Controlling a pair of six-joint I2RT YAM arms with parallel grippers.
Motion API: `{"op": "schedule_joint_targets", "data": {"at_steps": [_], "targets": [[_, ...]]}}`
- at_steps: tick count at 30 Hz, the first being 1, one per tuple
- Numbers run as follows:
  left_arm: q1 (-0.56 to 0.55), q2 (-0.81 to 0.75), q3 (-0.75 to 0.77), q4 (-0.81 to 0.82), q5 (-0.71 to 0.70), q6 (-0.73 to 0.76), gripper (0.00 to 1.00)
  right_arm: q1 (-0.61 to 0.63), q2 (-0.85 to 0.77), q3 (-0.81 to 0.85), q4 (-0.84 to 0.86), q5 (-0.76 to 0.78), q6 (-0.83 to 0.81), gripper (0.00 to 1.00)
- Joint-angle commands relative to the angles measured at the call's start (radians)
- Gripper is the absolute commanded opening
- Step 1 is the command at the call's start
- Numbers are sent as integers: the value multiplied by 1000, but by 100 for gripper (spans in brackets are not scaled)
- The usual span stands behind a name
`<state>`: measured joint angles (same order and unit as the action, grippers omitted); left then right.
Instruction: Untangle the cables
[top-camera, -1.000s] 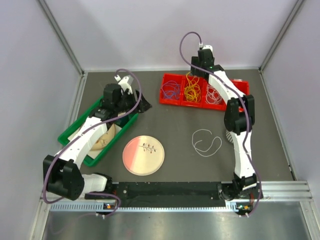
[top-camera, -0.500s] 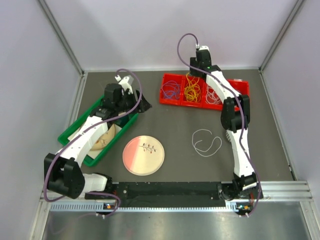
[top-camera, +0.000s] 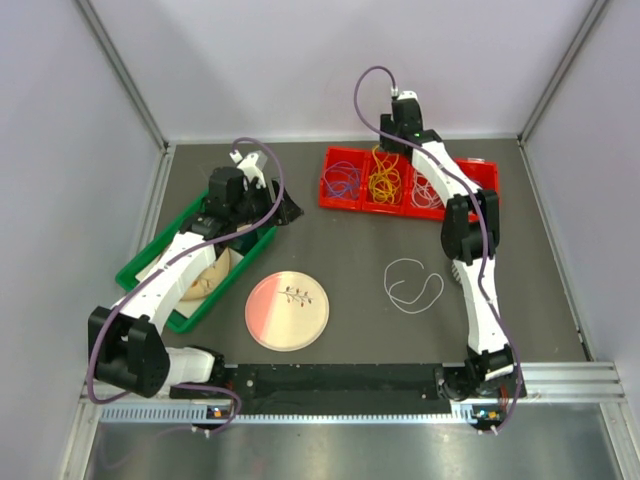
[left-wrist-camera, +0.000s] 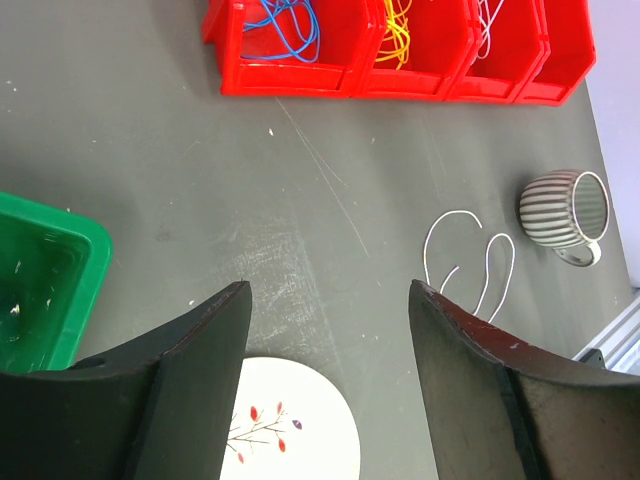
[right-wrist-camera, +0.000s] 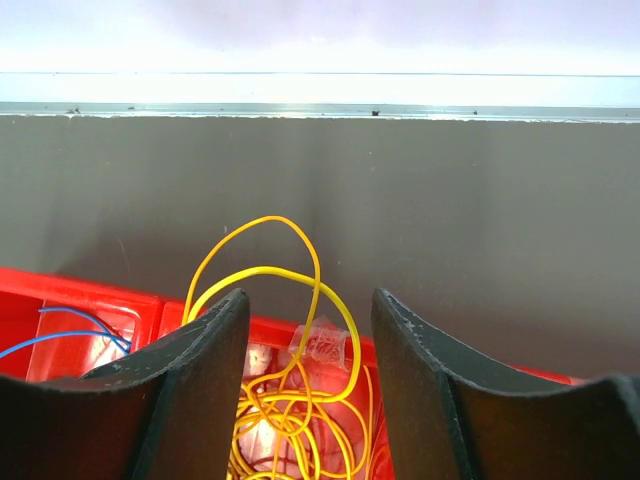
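Left arm: the left arm (top-camera: 170, 270) bends sharply at its elbow close to its base. Its forearm runs over the green bin (left-wrist-camera: 50, 235) toward the red bin (left-wrist-camera: 300, 78).
Left gripper: the left gripper (left-wrist-camera: 328, 290) hangs over bare table (top-camera: 340, 245) to the left of the red bin. Its jaws are spread wide and nothing is between them.
Right arm: the right arm (top-camera: 478, 290) rises from its base on the near side of the red bin and bends at the elbow above the bin's right end. The forearm stretches across the bin to its far edge.
Right gripper: the right gripper (right-wrist-camera: 310, 300) points down at the far rim of the red bin, over the second compartment from the left. Its jaws are parted and loops of the yellow cables (top-camera: 384, 183) rise in the gap. Neither finger visibly pinches a strand.
Arms: two.
Red bin: one, with four compartments in a row.
Cables inside the red bin: three bundles. The blue cables (top-camera: 343, 180) are in the leftmost compartment, the yellow cables next, and the white cables (top-camera: 428, 190) third. The contents of the fourth compartment cannot be made out.
Cables outside the red bin: one loose white cable (top-camera: 412, 284), lying in curls on the table on the bin's near side.
Mug: one striped mug (left-wrist-camera: 565, 210), just beside the loose white cable, on the near side of the red bin.
Plate: one plate (top-camera: 287, 310), near-left of the red bin.
Green bin: one, well to the left of the red bin.
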<state>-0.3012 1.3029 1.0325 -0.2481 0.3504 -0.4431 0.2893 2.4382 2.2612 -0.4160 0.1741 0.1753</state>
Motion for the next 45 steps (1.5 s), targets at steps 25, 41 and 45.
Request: {"op": "schedule_joint_targets", "data": {"at_steps": [25,41,45], "targets": [[5,9,38,27,10,-3,69,-6,10,67,9,30,-23,12],[5,7,29,36,25,-11,69,-1,-149,-129,88,34,-30,0],[5,1,24,38,27,-11,69,7,-223,-248,160,50,-36,0]]}}
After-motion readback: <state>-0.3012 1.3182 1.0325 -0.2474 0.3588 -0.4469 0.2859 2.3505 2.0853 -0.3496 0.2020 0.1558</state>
